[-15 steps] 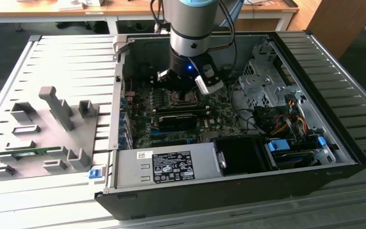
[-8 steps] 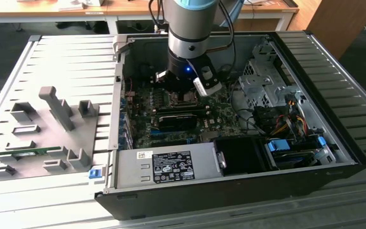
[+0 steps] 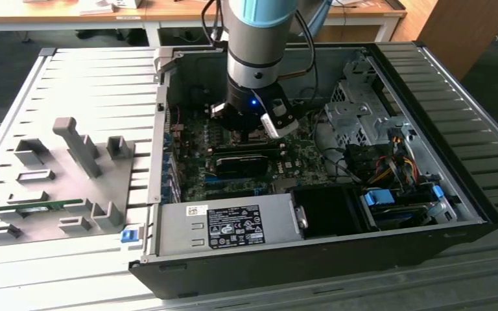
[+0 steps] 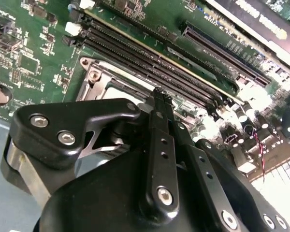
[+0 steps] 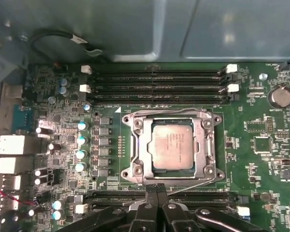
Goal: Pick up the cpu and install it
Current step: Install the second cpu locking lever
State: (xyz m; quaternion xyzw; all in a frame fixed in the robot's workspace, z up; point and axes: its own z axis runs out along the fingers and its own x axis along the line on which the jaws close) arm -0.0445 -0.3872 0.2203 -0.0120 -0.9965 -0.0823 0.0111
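Note:
The cpu, a square chip with a silver-grey metal top, lies flat inside the motherboard's socket, whose metal frame surrounds it. My gripper hovers just off the socket's edge, over the memory slots on that side, fingers pressed together with nothing between them. In the second wrist view the shut gripper sits over the socket's metal frame. From the exterior view the gripper hangs low inside the open computer case, above the middle of the board.
Empty memory slots run along the socket's far side. A black expansion card, the power supply, a drive cage and loose cables crowd the case. A grey fixture plate lies at the exterior view's left.

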